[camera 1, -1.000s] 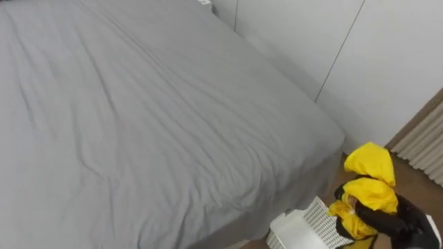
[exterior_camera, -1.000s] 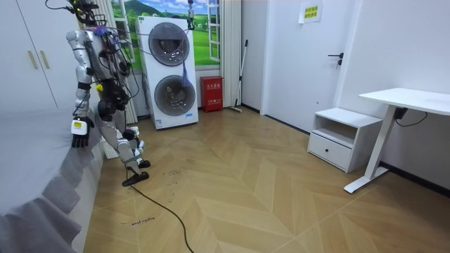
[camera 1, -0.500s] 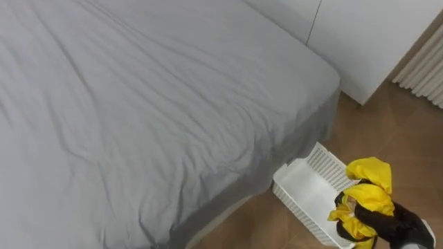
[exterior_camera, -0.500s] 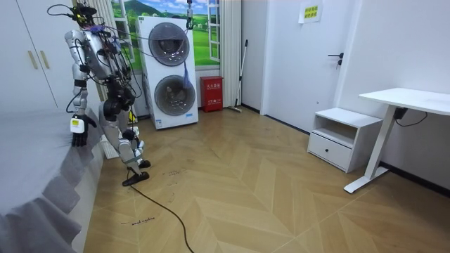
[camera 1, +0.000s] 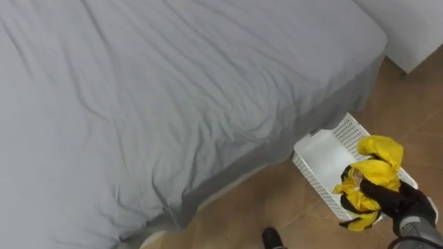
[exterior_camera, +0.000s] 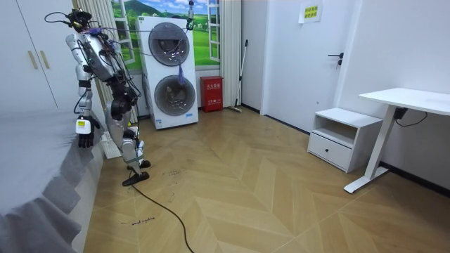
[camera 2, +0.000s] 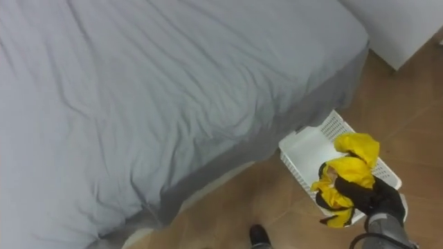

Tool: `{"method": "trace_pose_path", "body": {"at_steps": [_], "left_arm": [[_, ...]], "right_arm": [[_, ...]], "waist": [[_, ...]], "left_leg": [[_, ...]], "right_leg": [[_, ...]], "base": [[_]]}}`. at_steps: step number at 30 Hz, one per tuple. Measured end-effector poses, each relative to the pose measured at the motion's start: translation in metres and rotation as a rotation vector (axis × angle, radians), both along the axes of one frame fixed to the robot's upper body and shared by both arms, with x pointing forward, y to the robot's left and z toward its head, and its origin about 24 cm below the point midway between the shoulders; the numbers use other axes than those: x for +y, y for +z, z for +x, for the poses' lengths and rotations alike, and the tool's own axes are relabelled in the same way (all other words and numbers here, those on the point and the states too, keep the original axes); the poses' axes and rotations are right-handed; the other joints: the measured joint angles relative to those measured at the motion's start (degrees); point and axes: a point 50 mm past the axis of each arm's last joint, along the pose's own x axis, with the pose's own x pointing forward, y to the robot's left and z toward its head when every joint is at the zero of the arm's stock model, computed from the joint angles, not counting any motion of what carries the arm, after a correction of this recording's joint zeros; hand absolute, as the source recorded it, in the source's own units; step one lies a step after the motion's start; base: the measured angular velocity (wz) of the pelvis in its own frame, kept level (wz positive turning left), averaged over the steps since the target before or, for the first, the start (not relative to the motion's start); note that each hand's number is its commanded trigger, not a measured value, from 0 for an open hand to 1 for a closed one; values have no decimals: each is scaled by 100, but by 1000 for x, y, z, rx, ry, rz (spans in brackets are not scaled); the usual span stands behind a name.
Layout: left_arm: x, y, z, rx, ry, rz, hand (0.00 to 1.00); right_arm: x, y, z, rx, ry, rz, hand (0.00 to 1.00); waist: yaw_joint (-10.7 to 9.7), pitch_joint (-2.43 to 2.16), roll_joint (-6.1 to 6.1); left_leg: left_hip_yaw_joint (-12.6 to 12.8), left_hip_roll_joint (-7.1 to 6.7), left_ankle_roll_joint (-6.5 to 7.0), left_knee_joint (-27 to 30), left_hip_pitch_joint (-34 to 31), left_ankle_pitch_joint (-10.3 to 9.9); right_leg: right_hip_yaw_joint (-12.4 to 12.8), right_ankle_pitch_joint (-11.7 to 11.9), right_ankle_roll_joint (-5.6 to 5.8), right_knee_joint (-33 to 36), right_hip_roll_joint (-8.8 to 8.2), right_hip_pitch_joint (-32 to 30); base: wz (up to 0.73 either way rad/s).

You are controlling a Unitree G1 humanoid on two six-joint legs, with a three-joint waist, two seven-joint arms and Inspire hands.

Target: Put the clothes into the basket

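right hand (camera 1: 393, 202): low, fingers curled round yellow garment (camera 1: 374, 171) | left hand (exterior_camera: 84, 134): hanging at side

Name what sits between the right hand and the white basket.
The yellow garment: the right hand grips it, and it hangs over the white basket, in both eye views.

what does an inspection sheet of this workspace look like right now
surface: wooden floor beside a grey bed
job's things: white basket on the floor at the bed's corner; yellow garment held over it, not yet let go
clutter: red box by the washers
hands: right hand shut on the garment; left hand hangs by the bed's edge
cables: nothing seen near the basket
surroundings: desk, low cabinet, door
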Motion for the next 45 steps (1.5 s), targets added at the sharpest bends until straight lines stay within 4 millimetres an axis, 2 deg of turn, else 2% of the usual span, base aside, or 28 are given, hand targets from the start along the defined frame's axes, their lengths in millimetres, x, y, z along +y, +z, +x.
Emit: {"method": "trace_pose_path", "body": {"at_steps": [4, 5, 8, 20, 25, 30, 33, 35, 38, 45], "left_arm": [[-3, 3, 11, -22, -36, 6, 0], [-2, 4, 15, -29, -49, 13, 0], [-1, 8, 23, -45, -76, 26, 0], [15, 11, 22, -37, -94, 77, 0], [16, 11, 21, -34, -92, 78, 0], [16, 10, 18, -33, -83, 76, 0], [16, 10, 18, -36, -74, 70, 0], [15, 9, 16, -29, -80, 70, 0], [15, 8, 15, -27, -79, 67, 0], [10, 5, 8, -17, -77, 54, 0]], "right_arm": [[0, -2, 1, 14, -13, 12, 0], [1, -2, 2, 15, -8, 16, 0], [2, 0, 6, 12, 0, 18, 0], [-8, 10, 12, -35, -29, 29, 0], [-9, 11, 11, -58, -67, 48, 0], [-18, 17, 10, -69, -82, 22, 0], [-29, 25, 9, -78, -82, -25, 0], [-34, 30, 9, -81, -83, -51, 0], [-35, 30, 8, -72, -75, -63, 0], [-35, 27, 3, -65, -51, -60, 0]], "waist": [[86, 10, -14], [109, 36, -51], [118, 65, -93], [122, 68, -123], [129, 61, -113], [125, 53, -63], [129, 54, 56], [152, 52, 174], [196, 37, 230], [179, 35, 237]], "left_leg": [[-92, -12, 1, 5, -119, 18], [-96, -15, 1, 3, -135, 30], [-116, -13, -2, 2, -191, 34], [-100, -11, -2, 6, -220, 34], [-76, -11, -2, 19, -208, 34], [-79, -8, -2, 67, -211, 34], [-32, -6, -1, 76, -213, 34], [94, 11, -1, 74, -210, 34], [210, 2, -1, 74, -202, 34], [237, -5, -17, 84, -101, 43]], "right_leg": [[-88, -2, -4, -10, -27, -73], [-104, -5, -10, -10, -36, -86], [-137, -7, -13, -13, -42, -117], [-145, -8, -13, -46, -42, -124], [-131, -8, -13, -18, -42, -131], [-143, -10, -15, -23, -55, -124], [-152, -15, -13, -28, -62, -119], [-115, -16, -13, -8, -55, -148], [14, -52, -23, 122, -38, -255], [63, -88, -61, 216, -10, -218]], "base": [[12], [10], [5], [0], [0], [0], [1], [-9], [-19], [-4]]}}
